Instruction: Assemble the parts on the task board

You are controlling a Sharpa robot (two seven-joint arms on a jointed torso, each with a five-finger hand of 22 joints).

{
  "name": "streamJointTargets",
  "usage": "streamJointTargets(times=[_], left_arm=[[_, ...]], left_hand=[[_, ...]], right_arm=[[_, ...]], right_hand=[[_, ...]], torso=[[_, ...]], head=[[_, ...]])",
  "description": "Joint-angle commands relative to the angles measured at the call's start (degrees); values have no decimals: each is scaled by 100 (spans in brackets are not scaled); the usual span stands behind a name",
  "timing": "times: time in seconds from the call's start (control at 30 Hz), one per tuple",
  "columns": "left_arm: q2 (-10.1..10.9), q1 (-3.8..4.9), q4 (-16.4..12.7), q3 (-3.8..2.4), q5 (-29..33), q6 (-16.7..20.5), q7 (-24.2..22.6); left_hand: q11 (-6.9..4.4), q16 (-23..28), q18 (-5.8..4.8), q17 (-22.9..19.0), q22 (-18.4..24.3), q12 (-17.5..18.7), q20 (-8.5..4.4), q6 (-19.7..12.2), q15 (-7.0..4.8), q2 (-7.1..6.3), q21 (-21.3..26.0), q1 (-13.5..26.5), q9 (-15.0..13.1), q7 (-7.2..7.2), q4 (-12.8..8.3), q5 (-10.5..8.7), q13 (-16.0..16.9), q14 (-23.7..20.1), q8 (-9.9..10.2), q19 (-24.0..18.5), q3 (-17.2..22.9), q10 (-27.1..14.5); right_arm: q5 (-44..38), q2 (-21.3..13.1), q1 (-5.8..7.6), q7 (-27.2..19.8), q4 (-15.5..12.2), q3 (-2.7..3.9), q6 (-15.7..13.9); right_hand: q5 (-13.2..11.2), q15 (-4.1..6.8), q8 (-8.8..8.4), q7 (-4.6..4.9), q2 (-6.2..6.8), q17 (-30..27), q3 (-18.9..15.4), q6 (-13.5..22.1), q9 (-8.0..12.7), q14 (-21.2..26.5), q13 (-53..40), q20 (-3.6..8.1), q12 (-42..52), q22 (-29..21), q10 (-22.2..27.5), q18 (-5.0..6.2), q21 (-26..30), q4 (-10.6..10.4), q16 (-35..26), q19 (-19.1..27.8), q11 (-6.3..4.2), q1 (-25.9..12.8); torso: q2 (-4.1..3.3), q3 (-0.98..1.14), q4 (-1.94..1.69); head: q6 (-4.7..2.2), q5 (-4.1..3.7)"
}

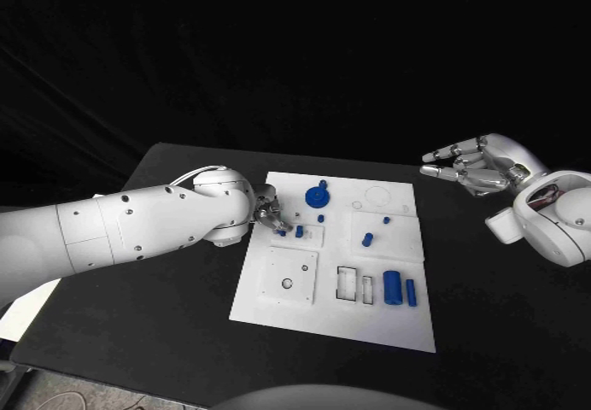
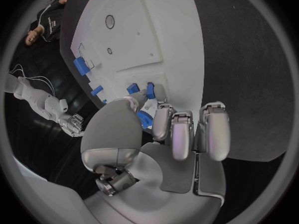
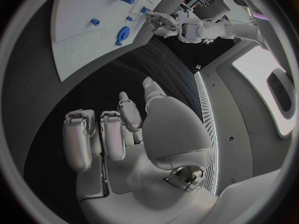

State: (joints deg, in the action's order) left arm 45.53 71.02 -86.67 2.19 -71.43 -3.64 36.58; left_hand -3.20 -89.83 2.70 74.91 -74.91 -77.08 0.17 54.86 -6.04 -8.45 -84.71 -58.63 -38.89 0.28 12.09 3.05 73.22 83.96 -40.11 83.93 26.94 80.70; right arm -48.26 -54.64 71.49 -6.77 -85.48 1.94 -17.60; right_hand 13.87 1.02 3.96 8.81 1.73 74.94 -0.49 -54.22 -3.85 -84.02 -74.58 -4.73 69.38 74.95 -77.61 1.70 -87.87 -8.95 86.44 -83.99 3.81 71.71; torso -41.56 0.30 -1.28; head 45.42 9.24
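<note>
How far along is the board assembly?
Early. Standing on the white board: a blue disc and small pegs. In hand: the left robot hand works at a small blue piece. Left: two blue cylinders lie loose; the right robot hand waits off the board, holding nothing.

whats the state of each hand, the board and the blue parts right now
left hand: over the board's left edge, fingers at a small blue peg; grip unclear
right hand: off the board, holding nothing, fingers curled
task board: flat on the table
blue disc: on the board
blue cylinder: lying flat
</note>
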Motion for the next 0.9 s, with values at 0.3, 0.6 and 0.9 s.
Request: streamJointTargets(times=[0.3,0.6,0.9], left_arm=[[0,-10,-79,4,89,113,12],[15,-10,-87,3,92,141,16],[25,-10,-48,2,92,143,20]], left_hand=[[-25,-17,-113,1509,-840,-61,-44,54,-56,-69,-60,85,15,2,53,16,35,604,-39,379,-128,71],[-32,-17,-114,1509,-848,-68,-52,70,-64,-93,-64,121,33,-6,167,22,43,604,-50,382,-213,81],[-34,-17,-117,1509,-858,-68,-56,77,-67,-134,-70,149,48,-8,273,23,44,604,-57,385,-287,84]], right_arm=[[7,27,-16,-25,22,1,67],[8,29,-19,-21,24,0,70],[13,33,-21,-18,34,0,68]], right_hand=[[24,-36,9,6,-50,950,-34,-40,-7,-460,5,-37,-13,1040,49,-68,26,-7,-40,-428,6,-25],[24,-36,9,6,-50,950,-34,-40,-7,-460,5,-37,-13,1040,49,-68,26,-7,-40,-428,6,-25],[24,-36,9,6,-50,950,-34,-40,-7,-460,5,-37,-13,1040,49,-68,26,-7,-40,-428,6,-25]], torso=[[-2,0,-1],[-1,3,1],[-1,3,0]], head=[[0,6],[5,3],[1,-6]])
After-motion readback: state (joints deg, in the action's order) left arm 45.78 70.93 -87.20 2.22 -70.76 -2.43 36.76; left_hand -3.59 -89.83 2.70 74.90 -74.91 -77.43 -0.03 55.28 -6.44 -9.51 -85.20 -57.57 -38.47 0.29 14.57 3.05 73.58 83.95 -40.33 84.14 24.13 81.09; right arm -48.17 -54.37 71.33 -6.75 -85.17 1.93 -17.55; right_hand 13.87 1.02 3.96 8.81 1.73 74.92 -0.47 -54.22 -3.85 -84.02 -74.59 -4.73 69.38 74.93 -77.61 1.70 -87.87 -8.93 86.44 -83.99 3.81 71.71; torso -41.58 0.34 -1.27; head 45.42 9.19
